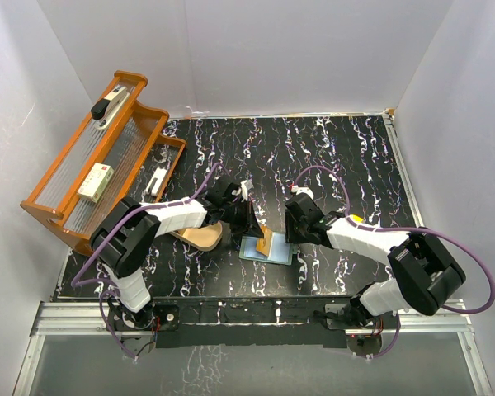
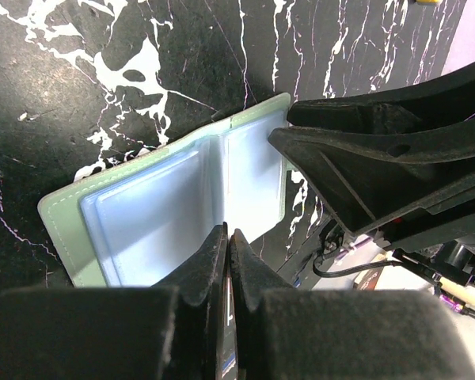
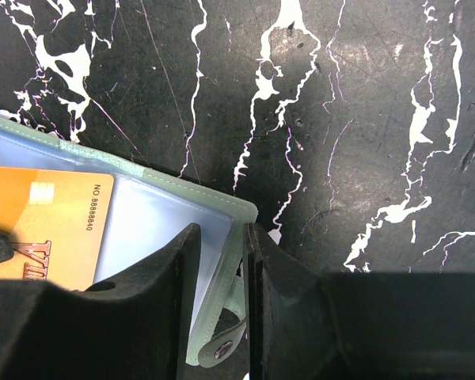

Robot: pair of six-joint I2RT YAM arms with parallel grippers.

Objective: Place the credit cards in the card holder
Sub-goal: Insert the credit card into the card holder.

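The card holder (image 1: pixel 274 252) lies open on the black marbled table, pale green outside and pale blue inside; it also shows in the left wrist view (image 2: pixel 150 222) and the right wrist view (image 3: pixel 154 218). My left gripper (image 1: pixel 254 224) is shut on an orange-tan credit card (image 1: pixel 266 242), held on edge over the holder's slots; the card shows only as a thin edge in the left wrist view (image 2: pixel 228 317), and its face in the right wrist view (image 3: pixel 51 226). My right gripper (image 1: pixel 295 233) has its jaws part open round the holder's right edge by the snap tab (image 3: pixel 222 348). Other cards are out of view.
A tan oval dish (image 1: pixel 202 237) lies just left of the holder, under my left arm. A wooden rack (image 1: pixel 62 210) with a stapler and small boxes stands at the far left. A small yellow object (image 1: pixel 356 219) lies behind my right arm.
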